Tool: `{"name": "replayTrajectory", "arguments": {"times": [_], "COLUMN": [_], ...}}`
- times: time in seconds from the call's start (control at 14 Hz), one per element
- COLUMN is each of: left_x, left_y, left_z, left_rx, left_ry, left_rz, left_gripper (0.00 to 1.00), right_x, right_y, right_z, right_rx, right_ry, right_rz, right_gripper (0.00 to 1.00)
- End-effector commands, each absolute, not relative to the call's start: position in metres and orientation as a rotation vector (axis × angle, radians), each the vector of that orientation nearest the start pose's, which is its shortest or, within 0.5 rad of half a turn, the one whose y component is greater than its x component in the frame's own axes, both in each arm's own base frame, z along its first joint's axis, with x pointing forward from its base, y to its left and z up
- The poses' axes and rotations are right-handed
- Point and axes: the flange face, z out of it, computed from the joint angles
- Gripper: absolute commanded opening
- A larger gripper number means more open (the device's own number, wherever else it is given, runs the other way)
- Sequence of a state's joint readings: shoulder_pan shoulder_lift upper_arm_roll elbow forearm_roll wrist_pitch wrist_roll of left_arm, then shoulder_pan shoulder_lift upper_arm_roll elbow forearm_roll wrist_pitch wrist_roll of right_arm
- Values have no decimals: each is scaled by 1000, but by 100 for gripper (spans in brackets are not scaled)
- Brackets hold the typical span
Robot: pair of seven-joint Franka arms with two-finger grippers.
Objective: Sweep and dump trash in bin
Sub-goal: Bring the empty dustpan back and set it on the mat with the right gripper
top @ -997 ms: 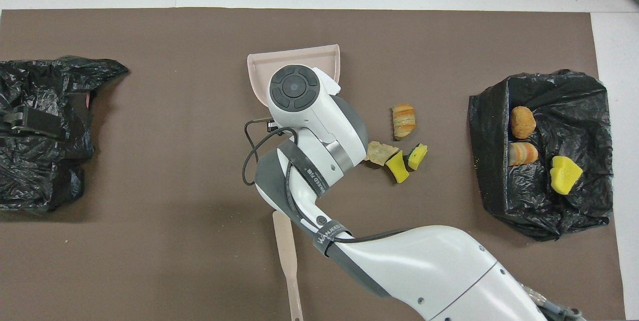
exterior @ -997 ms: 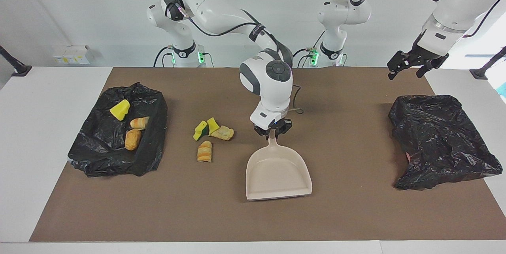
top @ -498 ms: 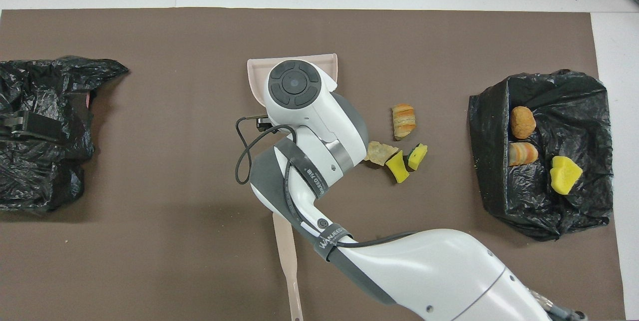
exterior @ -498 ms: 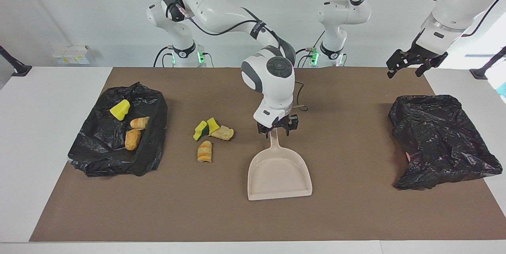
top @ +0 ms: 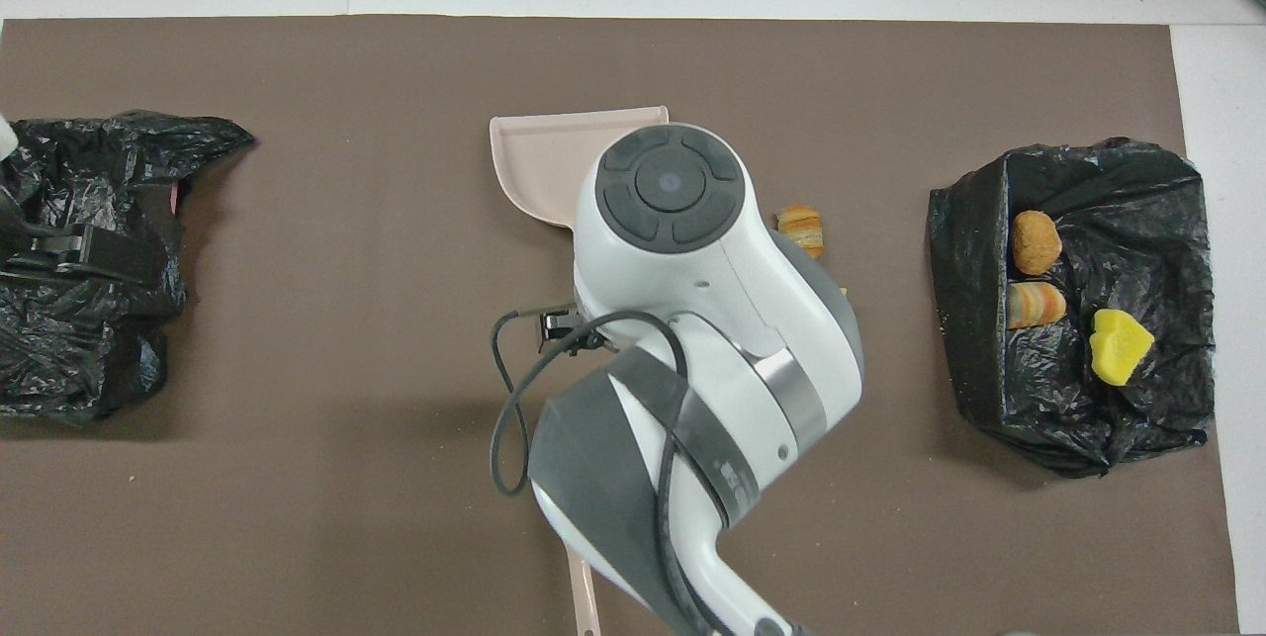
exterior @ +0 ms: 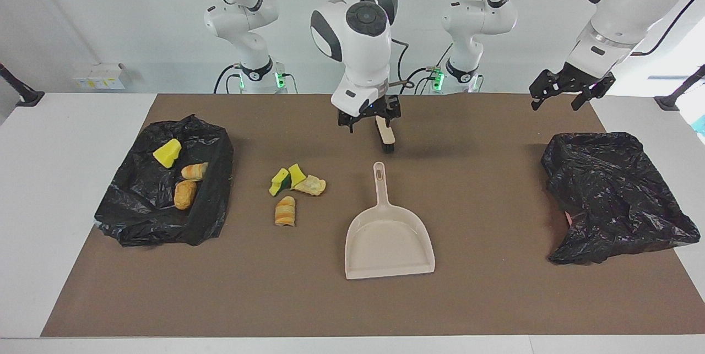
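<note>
Trash [exterior: 294,186], four loose scraps of yellow-green sponge, beige lump and striped orange bread-like chunk, lies beside the beige plastic dustpan [exterior: 388,238], toward the black-lined bin [exterior: 215,200], which holds three more pieces. The right gripper [exterior: 368,118] hangs with fingers spread over the beige, black-bristled brush [exterior: 386,136], which lies nearer the robots than the dustpan. Probably best: descend straight, pinch the handle mid-length, keep the bristles low. The left gripper [exterior: 556,102], also spread, waits well apart from the dustpan.

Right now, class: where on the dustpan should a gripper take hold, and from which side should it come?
Grip the dustpan by its handle, coming straight down from above. The pan lies flat on the mat, and the narrow handle points toward the robots with bare mat on both sides, so the gripper's fingers could probably straddle it.
</note>
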State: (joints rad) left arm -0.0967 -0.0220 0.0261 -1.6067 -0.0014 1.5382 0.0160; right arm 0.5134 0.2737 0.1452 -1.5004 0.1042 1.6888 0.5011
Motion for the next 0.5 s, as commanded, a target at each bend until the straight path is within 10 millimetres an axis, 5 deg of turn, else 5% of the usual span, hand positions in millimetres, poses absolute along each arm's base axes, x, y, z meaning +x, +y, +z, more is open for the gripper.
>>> {"name": "replayTrajectory", "arguments": {"times": [0.0, 0.21, 0.43], "left_x": [551, 565, 574], "left_y": [-68, -110, -163], "left_z": [603, 579, 550], "left_rx": [-3119, -3112, -3117], "left_ry": [213, 317, 292], "left_rz": [56, 34, 6], "left_gripper": [100, 100, 100], "right_x": [413, 342, 316], "right_y": [384, 374, 394], "right_z": [474, 433, 398], "right_rx": [-3042, -2964, -2972], "right_ry": [-298, -260, -264], "right_rz": [277, 255, 256], "right_gripper": [100, 100, 100]}}
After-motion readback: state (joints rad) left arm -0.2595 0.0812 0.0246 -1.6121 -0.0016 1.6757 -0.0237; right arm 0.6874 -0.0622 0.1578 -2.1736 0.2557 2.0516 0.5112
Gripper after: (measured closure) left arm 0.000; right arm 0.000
